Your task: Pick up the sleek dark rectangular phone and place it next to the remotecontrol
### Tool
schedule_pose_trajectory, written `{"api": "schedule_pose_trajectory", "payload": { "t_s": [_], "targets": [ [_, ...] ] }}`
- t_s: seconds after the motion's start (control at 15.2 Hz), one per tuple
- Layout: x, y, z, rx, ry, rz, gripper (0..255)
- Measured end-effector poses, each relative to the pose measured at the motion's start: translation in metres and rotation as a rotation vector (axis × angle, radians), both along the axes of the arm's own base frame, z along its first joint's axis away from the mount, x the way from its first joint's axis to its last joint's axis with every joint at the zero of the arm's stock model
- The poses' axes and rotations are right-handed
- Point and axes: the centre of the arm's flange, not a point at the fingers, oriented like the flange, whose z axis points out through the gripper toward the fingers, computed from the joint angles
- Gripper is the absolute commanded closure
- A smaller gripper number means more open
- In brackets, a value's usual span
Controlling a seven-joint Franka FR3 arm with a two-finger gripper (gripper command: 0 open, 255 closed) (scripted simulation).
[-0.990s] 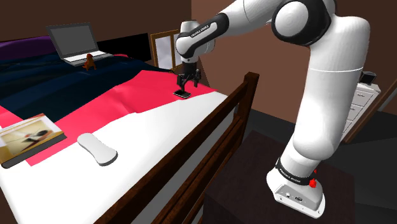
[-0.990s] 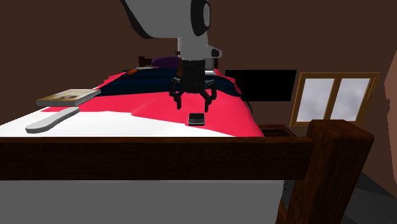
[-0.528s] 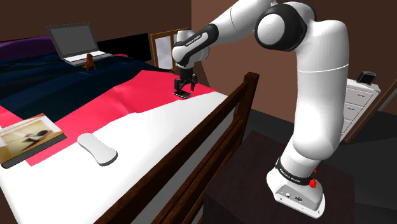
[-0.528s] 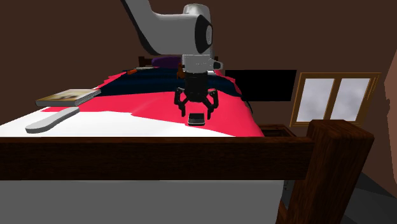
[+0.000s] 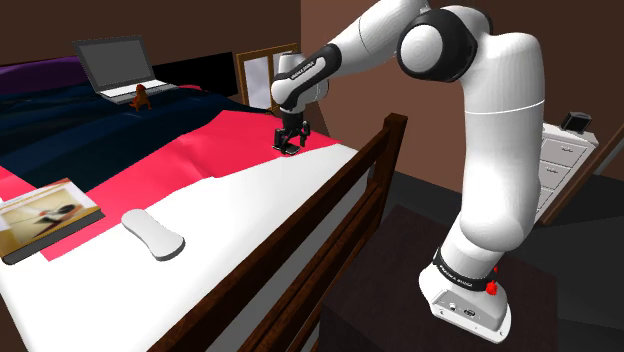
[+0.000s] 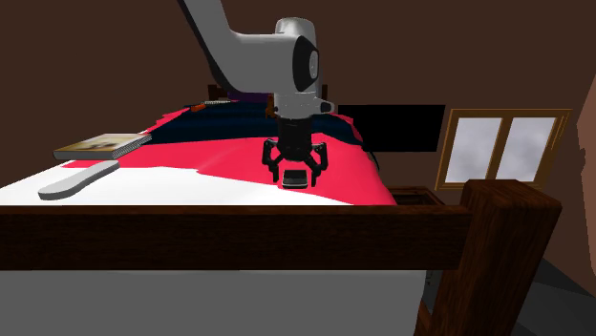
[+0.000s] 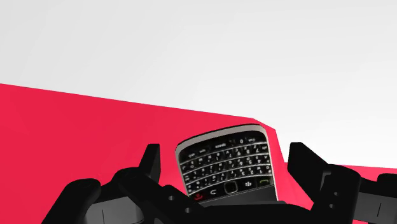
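The dark phone (image 7: 224, 167) with a small keyboard lies flat on the red bedcover (image 5: 160, 150). My gripper (image 7: 224, 167) is down over it, open, with one black finger (image 7: 150, 164) on each side and gaps between fingers and phone. In the second exterior view the phone (image 6: 294, 178) sits between the lowered fingers of the gripper (image 6: 295, 169). In the shoulder view the gripper (image 5: 289, 143) stands at the bed's far right edge. The pale grey remote control (image 5: 153, 234) lies on the white sheet, far toward the shoulder view's lower left; it shows as the remote (image 6: 76, 179) in the second exterior view.
A book (image 5: 45, 218) lies beside the remote. A laptop (image 5: 118, 66) and a small brown figure (image 5: 141, 96) sit on the dark blanket at the back. A dark wooden bed rail (image 5: 330, 215) runs along the near side. A framed window (image 6: 501, 148) leans by the wall.
The gripper has come straight down from above the phone until its open fingers straddle it. The phone has not moved.
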Motion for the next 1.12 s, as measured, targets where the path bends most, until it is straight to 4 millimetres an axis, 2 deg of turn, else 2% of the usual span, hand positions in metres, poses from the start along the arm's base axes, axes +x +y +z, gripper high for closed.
{"api": "schedule_pose_trajectory", "payload": {
  "t_s": [0.07,0.13,0.79,1.12],
  "targets": [
    [0.0,0.0,0.0,0.0,0.0,0.0,0],
    [0.0,0.0,0.0,0.0,0.0,0.0,255],
    [0.0,0.0,0.0,0.0,0.0,0.0,255],
    [0.0,0.0,0.022,0.0,0.0,0.0,255]
  ]
}}
